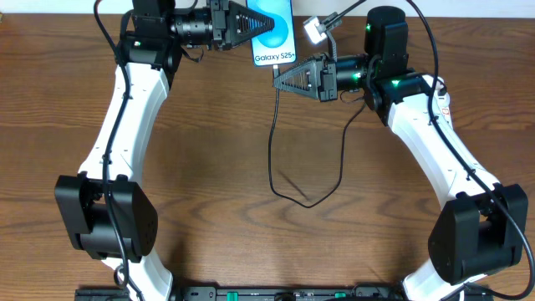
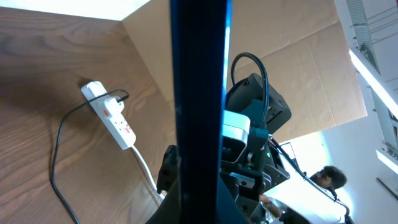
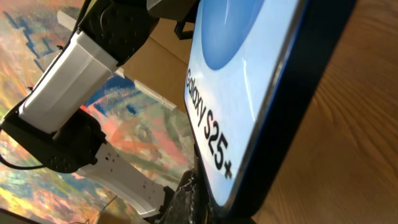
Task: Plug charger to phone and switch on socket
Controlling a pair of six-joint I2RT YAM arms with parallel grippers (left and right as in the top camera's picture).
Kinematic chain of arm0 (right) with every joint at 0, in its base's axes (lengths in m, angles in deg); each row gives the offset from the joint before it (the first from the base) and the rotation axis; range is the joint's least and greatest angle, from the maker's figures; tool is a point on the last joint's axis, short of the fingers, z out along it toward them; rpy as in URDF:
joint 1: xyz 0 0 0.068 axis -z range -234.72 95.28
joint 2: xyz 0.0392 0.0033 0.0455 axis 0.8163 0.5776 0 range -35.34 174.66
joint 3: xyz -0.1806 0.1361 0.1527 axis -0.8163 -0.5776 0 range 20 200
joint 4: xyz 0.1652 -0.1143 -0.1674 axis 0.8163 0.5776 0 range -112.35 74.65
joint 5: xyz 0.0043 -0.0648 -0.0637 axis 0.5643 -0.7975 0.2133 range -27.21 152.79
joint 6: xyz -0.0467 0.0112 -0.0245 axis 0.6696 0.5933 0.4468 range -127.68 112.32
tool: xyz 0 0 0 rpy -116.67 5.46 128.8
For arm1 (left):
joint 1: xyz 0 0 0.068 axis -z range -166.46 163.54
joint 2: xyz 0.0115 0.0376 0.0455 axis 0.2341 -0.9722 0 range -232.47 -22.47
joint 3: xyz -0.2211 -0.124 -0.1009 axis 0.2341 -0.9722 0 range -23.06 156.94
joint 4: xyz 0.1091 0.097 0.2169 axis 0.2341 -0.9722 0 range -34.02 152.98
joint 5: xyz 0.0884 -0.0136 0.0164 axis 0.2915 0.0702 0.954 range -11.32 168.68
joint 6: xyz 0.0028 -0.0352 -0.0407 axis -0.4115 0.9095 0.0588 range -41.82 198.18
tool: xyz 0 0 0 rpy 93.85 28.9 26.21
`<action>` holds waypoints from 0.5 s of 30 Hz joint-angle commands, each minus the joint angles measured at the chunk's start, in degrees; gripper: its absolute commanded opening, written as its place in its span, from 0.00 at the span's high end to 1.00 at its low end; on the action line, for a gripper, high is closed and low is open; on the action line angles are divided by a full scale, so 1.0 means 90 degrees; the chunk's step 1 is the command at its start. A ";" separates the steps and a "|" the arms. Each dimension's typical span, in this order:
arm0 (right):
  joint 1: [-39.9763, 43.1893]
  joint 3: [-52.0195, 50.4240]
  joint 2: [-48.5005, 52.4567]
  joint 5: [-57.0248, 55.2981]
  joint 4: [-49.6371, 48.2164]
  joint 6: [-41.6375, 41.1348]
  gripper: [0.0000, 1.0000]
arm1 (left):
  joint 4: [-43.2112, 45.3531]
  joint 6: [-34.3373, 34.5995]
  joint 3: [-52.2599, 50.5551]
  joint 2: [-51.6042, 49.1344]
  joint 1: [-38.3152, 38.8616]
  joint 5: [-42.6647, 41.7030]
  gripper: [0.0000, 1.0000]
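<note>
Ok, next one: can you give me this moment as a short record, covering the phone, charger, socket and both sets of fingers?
phone: screen lit, clamped at its side
left gripper: fingers shut on the phone
right gripper: fingers shut on the charger's free end, just under the phone's lower edge
charger: loops over the table, other end at the socket
socket: lying near the far edge; switch position cannot be told
connector in phone: cannot tell
</note>
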 commanded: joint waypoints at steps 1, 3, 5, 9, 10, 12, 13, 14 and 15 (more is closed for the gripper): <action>-0.0012 0.0029 0.0015 0.0012 -0.0107 -0.0197 0.99 | 0.0056 0.0007 0.0029 0.0214 -0.0019 -0.0163 0.92; -0.0012 0.0029 0.0015 0.0012 -0.0104 -0.0194 0.99 | 0.0056 0.0010 0.0029 0.0214 -0.0019 -0.0163 0.93; -0.0019 0.0029 0.0015 0.0010 -0.0104 -0.0194 0.99 | 0.0058 0.0010 0.0029 0.0214 -0.0019 -0.0187 0.93; -0.0019 0.0029 0.0015 0.0002 -0.0109 -0.0214 0.99 | 0.0061 0.0000 0.0029 0.0214 -0.0019 -0.0304 0.93; -0.0019 0.0029 0.0015 -0.0007 -0.0109 -0.0214 0.99 | 0.0061 0.0000 0.0029 0.0214 -0.0019 -0.0304 0.93; -0.0019 0.0029 0.0015 -0.0007 -0.0109 -0.0236 0.99 | 0.0061 -0.0017 0.0029 0.0214 -0.0019 -0.0301 0.93; -0.0017 0.0029 0.0015 -0.0007 -0.0109 -0.0265 0.99 | 0.0061 -0.0017 0.0029 0.0214 -0.0019 -0.0301 0.93; -0.0017 0.0029 0.0015 -0.0007 -0.0109 -0.0267 0.99 | 0.0061 -0.0017 0.0029 0.0214 -0.0019 -0.0301 0.93; -0.0017 0.0029 0.0015 -0.0005 -0.0136 -0.0267 0.99 | 0.0061 -0.0017 0.0029 0.0214 -0.0019 -0.0301 0.93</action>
